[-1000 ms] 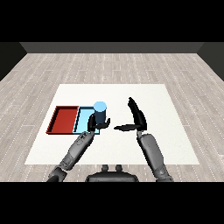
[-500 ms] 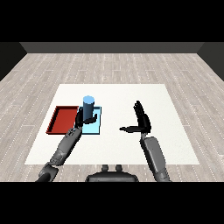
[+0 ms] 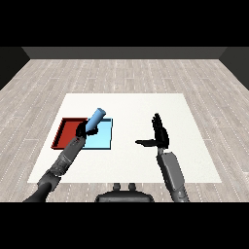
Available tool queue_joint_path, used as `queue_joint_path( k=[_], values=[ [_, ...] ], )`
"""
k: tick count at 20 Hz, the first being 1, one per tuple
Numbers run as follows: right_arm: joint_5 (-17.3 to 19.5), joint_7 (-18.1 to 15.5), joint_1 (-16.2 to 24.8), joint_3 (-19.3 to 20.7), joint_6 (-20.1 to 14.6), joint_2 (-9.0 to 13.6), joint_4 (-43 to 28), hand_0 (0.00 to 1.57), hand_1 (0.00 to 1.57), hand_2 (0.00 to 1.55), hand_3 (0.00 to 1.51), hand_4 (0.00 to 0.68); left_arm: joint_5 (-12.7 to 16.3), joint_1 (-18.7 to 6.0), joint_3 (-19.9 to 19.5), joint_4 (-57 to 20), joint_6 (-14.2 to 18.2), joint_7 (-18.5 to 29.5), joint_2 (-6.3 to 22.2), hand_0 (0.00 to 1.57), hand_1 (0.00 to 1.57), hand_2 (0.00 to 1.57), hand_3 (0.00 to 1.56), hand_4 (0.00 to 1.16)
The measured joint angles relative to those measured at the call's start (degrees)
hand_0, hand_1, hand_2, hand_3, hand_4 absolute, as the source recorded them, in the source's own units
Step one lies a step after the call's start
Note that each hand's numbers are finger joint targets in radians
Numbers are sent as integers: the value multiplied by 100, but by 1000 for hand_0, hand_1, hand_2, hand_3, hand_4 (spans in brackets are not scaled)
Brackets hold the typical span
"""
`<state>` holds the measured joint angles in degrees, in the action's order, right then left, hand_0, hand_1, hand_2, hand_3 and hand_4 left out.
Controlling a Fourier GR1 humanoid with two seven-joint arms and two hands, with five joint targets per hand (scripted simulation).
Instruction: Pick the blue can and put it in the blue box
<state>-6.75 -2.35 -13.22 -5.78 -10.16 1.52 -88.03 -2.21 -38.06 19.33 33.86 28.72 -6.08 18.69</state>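
The blue can (image 3: 96,117) leans to the right, held above the left part of the light blue tray (image 3: 103,139). My left hand (image 3: 83,129) is curled round the can's lower end. Its forearm runs down to the lower left corner. My right hand (image 3: 158,134) hovers over the white table to the right of the trays, fingers straight and pointing away, thumb stretched to the left, holding nothing.
The red tray (image 3: 65,133) lies directly left of the light blue tray, partly covered by my left arm. Both trays rest on the white table (image 3: 131,107), which stands on a grey wood floor.
My left hand has carried the can leftward over the light blue tray, and the can has tipped from upright to leaning right. The right hand drifted slightly right.
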Motion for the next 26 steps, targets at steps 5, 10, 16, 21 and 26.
queue_joint_path(
  k=[5, 10, 16, 21, 26],
  values=[
    [-117, -85, -11, 216, 68, 62, 240, 0, 0, 0, 0, 0, -415, -559, 167, -1226, -99, -525, -266, 1205, 1205, 1032, 0, 798],
    [-218, -255, -96, 397, 178, 96, 642, 0, 0, 0, 0, 0, -648, -1027, 272, -2263, -419, -1119, -680, 1231, 1231, 1080, 0, 832],
    [-294, -328, -204, 555, 219, 128, 917, 0, 0, 0, 0, 0, -490, -1058, 64, -2697, -1368, -935, -806, 0, 0, 0, 0, 694],
    [-292, -510, -191, 610, 241, 112, 1049, 0, 0, 0, 0, 0, -495, -1205, -22, -2906, -1301, -995, -830, 0, 0, 0, 0, 0],
    [-273, -577, -199, 663, 313, 232, 1076, 0, 0, 0, 0, 0, -184, -1092, -449, -2571, 139, -427, -784, 0, 0, 0, 0, 0]
  ],
)
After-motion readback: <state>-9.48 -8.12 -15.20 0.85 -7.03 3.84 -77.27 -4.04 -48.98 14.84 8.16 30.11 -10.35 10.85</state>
